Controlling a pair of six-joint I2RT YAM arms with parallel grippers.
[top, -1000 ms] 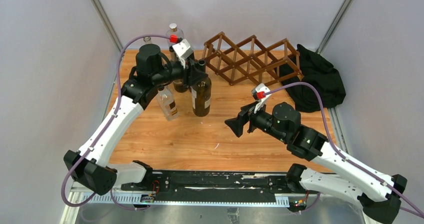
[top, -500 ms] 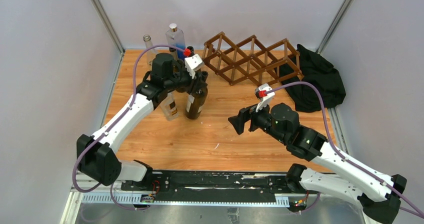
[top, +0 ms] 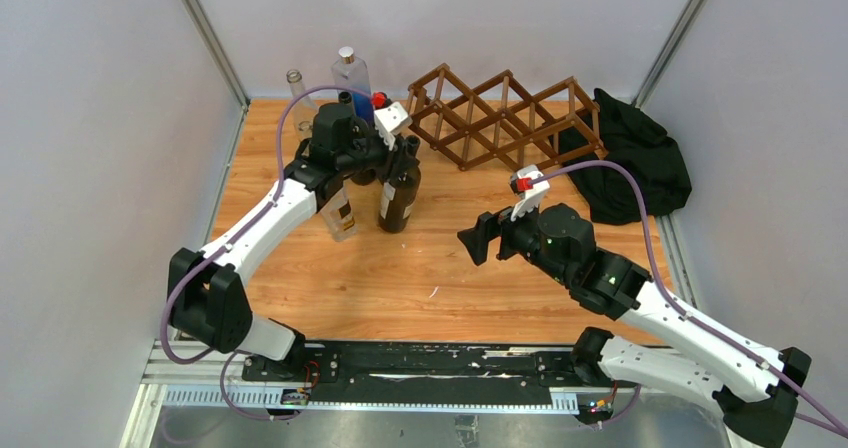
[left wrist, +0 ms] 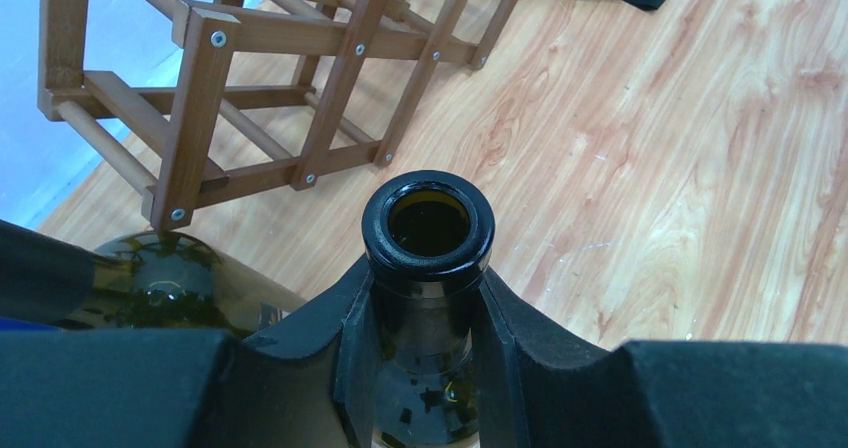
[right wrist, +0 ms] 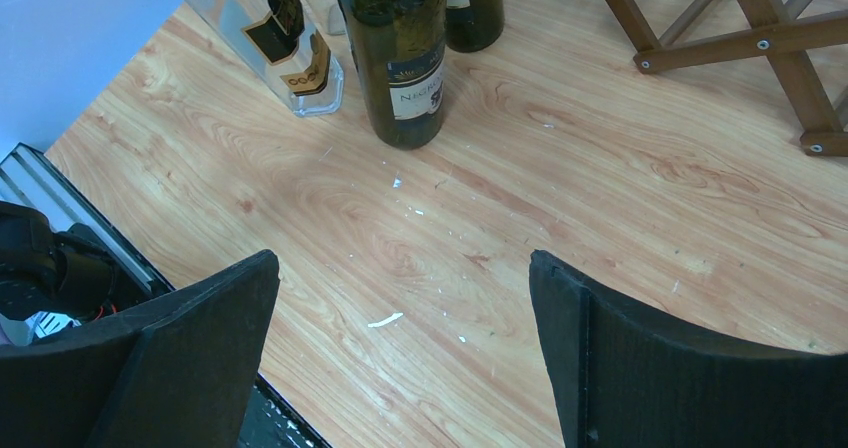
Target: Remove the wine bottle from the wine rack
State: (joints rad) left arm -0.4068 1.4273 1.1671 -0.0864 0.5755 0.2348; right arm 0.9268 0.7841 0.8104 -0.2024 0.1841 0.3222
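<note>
Wine bottle (left wrist: 428, 230), seemingly upright, neck clamped between left fingers (left wrist: 305, 333).

The dark green glass wine bottle (right wrist: 398, 48) has a cream label (right wrist: 418, 86). The wooden lattice wine rack (left wrist: 195, 118) is brown, the cloth heap (top: 640, 163) black, the bench (top: 400, 278) pale wood-grain.

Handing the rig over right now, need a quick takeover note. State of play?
Left gripper: shut on the neck of the dark green glass wine bottle.
Right gripper: open, empty, hovering over the wooden table.
Bottle: upright, base apparently on the table, beside the brown wooden lattice wine rack and clear of it.
Done: bottle is off the rack; no bottle shows in its openings.
Left: probably release the neck and back the left arm away.
</note>
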